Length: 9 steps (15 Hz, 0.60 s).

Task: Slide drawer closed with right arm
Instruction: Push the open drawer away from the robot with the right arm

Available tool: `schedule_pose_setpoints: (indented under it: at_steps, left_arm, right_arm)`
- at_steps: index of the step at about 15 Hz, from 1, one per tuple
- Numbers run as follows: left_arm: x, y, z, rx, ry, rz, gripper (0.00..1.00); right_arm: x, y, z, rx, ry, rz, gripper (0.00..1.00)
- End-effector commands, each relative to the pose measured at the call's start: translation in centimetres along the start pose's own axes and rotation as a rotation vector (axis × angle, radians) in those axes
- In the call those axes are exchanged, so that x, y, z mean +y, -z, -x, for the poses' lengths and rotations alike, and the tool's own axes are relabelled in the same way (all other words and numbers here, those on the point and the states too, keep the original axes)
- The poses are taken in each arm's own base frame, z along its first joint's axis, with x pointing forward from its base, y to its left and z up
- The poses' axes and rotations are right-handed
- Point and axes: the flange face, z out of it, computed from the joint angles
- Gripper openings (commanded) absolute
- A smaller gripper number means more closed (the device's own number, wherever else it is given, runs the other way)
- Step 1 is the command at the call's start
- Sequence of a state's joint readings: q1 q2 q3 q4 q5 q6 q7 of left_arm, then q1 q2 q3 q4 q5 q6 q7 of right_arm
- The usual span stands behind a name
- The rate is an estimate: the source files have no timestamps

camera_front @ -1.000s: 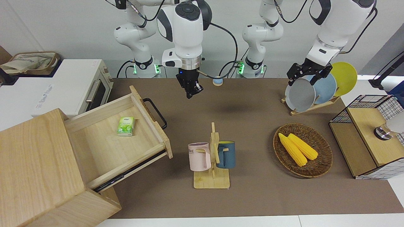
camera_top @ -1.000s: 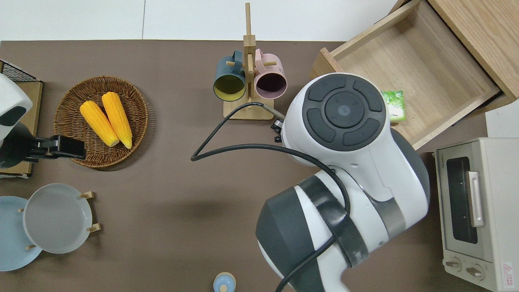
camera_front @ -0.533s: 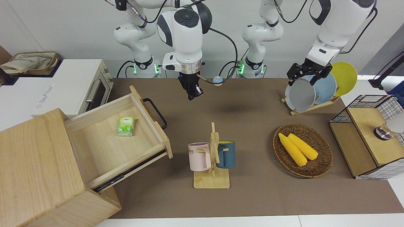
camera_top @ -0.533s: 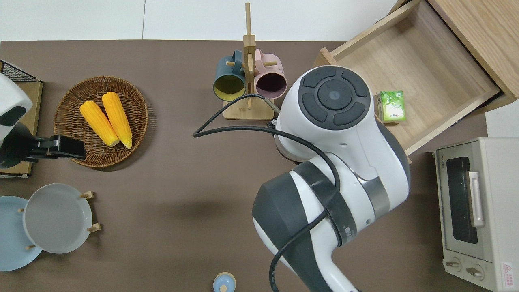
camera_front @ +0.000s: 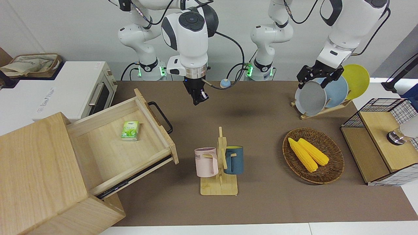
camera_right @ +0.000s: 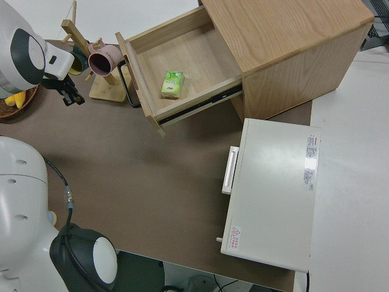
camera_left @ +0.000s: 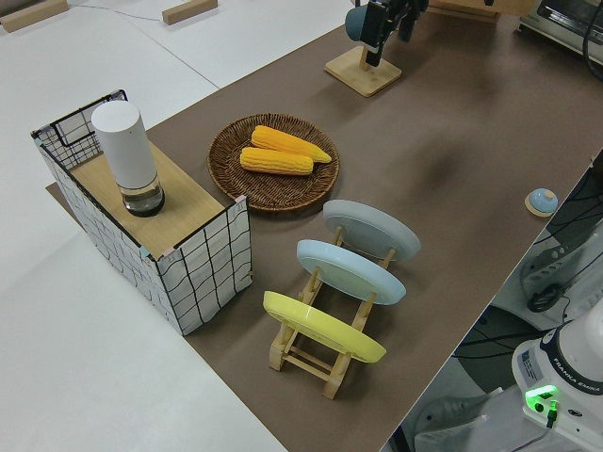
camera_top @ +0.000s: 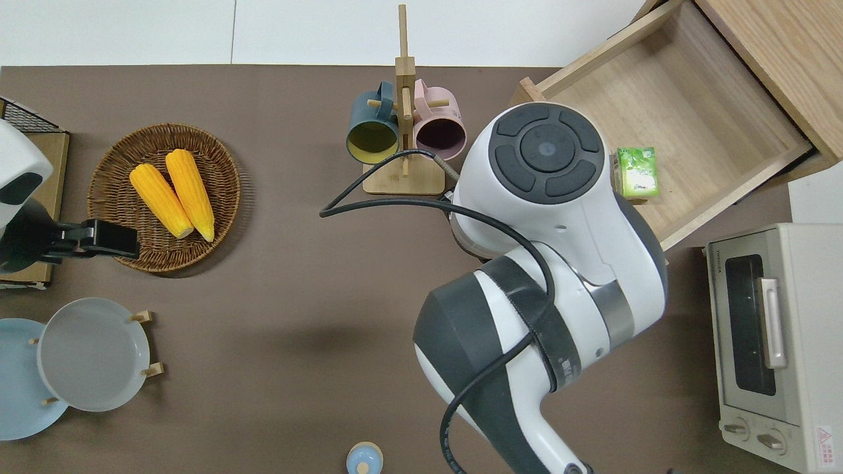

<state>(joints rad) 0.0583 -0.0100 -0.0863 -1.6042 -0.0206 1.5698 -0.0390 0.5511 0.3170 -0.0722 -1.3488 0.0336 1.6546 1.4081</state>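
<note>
Since the earlier frames the right arm has barely moved; the drawer itself has not moved. Front view: right gripper [camera_front: 196, 98] hangs in the air, fingers drawn close together on nothing, well apart from the drawer [camera_front: 120, 143], which stands pulled far out of the pale wooden cabinet [camera_front: 42, 176], its black bar handle [camera_front: 161, 118] facing the open table; a green packet [camera_front: 130, 130] lies inside on the drawer floor. Left gripper [camera_front: 318, 75]: parked, fingers open. Mug stand [camera_front: 219, 169] with a pink and a blue mug sits near the drawer's front corner. Overhead view: right arm [camera_top: 546, 263] covers its own gripper and the drawer front; visible are the drawer's interior, the packet and the toaster oven [camera_top: 770, 342], which is nearer to the robots than the drawer. Left side view: only the right gripper's dark fingers show, by the mug stand; drawer mostly out of frame. Right side view: drawer open, handle clear, gripper up in the air, apart from the drawer front. Step judged in hand: approach, no contact yet. Next move would call for lowering the fingers to the drawer front or handle and pushing straight along the slide's axis, which is angled to the table edge, keeping clear of the mug stand.
</note>
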Motion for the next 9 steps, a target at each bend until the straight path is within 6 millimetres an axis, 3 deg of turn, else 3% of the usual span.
schedule_pose_setpoints:
  at_steps: [1, 6, 9]
  left_arm:
    - [0.0, 0.2, 0.4, -0.006, -0.008, -0.012, 1.0]
    - [-0.1, 0.2, 0.4, -0.007, -0.006, -0.012, 1.0]
    - [-0.1, 0.2, 0.4, -0.007, -0.006, -0.012, 1.0]
  right_arm:
    - [-0.3, -0.6, -0.5, -0.018, -0.023, -0.025, 0.0]
    - [-0.5, -1.5, -1.0, -0.006, -0.03, -0.044, 0.0]
    - [-0.1, -1.8, -2.7, -0.011, -0.06, -0.064, 0.0]
